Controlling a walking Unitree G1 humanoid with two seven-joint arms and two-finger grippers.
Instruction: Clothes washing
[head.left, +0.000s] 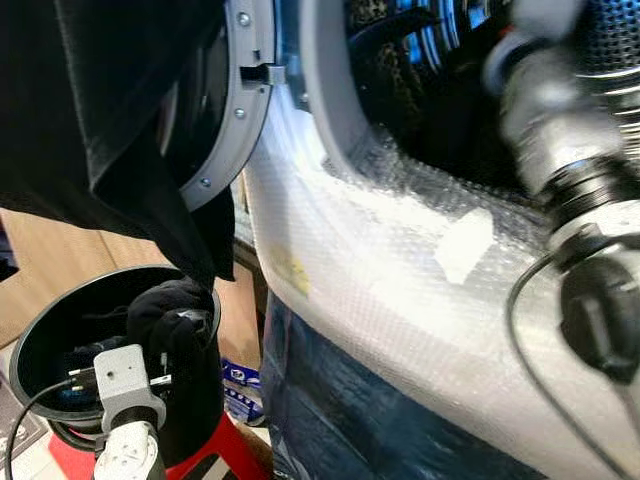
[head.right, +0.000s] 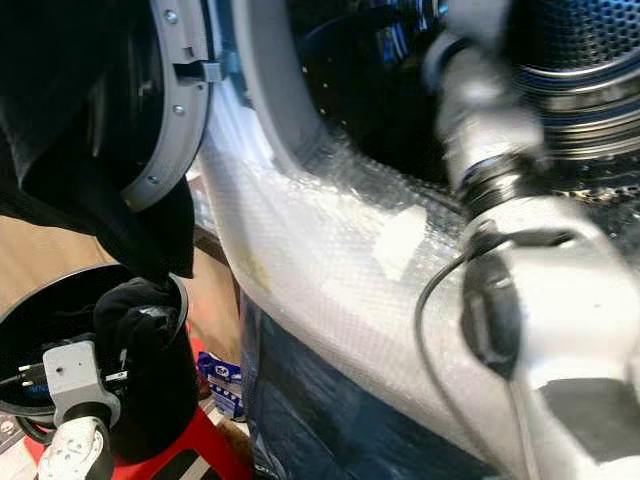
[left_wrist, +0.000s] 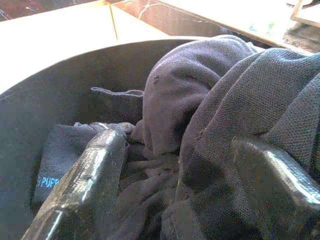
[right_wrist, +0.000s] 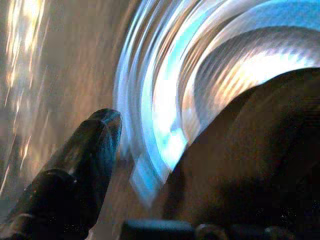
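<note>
Laundry sat in two places. Lower left of the head views, a round black basket (head.left: 30, 330) held dark clothes (left_wrist: 210, 115), a soft knitted heap bulging above the rim. The left tool (left_wrist: 185, 180) was down in that heap with its two black fingers (left_wrist: 85, 175) spread wide, cloth bunched between them but not pinched. Upper right, the right arm (head.right: 480, 130) reached into the washing machine drum (head.right: 590, 60); the right tool (right_wrist: 95, 145) was inside against the blurred perforated wall, a dark garment (right_wrist: 250, 165) just beside one finger, and whether it gripped that garment could not be told. Another dark cloth (head.left: 110, 110) hung over the open door (head.left: 235, 110) at upper left. Bubble wrap (head.left: 400, 240) covered the machine's front.

The clothes looked light, limp and slack, likely to drape and trail. A thick fold at the top of the heap seemed the best hold; a loose edge would probably slip.
</note>
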